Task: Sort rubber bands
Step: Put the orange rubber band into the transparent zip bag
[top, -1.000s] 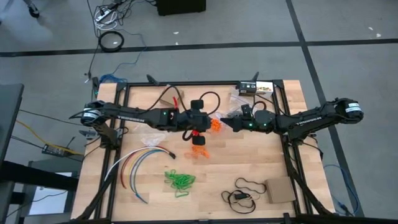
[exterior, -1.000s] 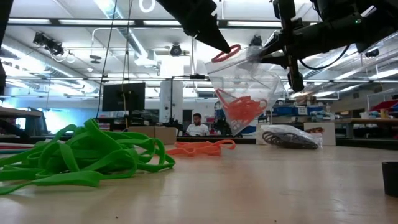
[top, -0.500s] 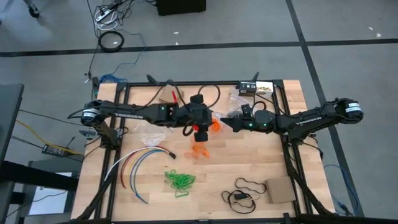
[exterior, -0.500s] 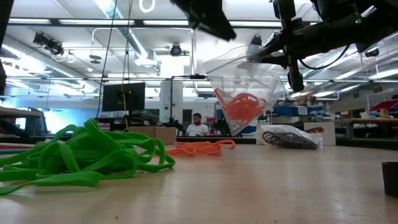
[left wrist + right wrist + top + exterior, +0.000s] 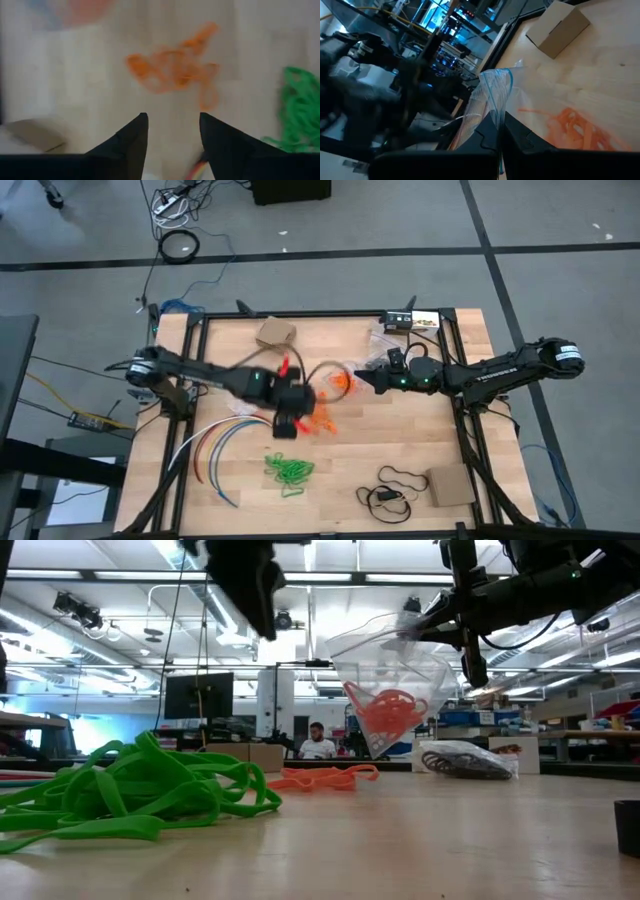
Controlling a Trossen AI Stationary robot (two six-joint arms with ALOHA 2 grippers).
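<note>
A loose heap of orange rubber bands (image 5: pixel 322 420) lies mid-table, with a green heap (image 5: pixel 288 470) nearer the front edge. My left gripper (image 5: pixel 285 425) hovers open just left of the orange heap (image 5: pixel 172 67), pointing steeply down, nothing between its fingers. My right gripper (image 5: pixel 362 377) is shut on a clear plastic bag (image 5: pixel 390 680) that has orange bands (image 5: pixel 388 712) in its bottom. Dark bands show inside another clear bag (image 5: pixel 468 760) lying on the table farther back. My right gripper pinches the clear bag's top edge (image 5: pixel 496 100) between its two fingers, coming nearly level from the table's right side. The bag hangs below the fingers with its mouth open upward and the orange bands gathered at its lowest point.
A cardboard box (image 5: pixel 275 333) stands at the far edge, left of middle. Long coloured cables (image 5: pixel 225 445) curve along the near left. A thin black cord loop (image 5: pixel 395 485) and a flat cardboard piece (image 5: pixel 450 485) lie near right. A small box (image 5: pixel 412 322) sits at the far right.
My left gripper held an orange band over the bag's mouth and let it go; the band dropped into the bag. The gripper then swung toward the table's near left, tipped steeply downward, and now hangs beside the orange heap. The right gripper and bag kept still.
</note>
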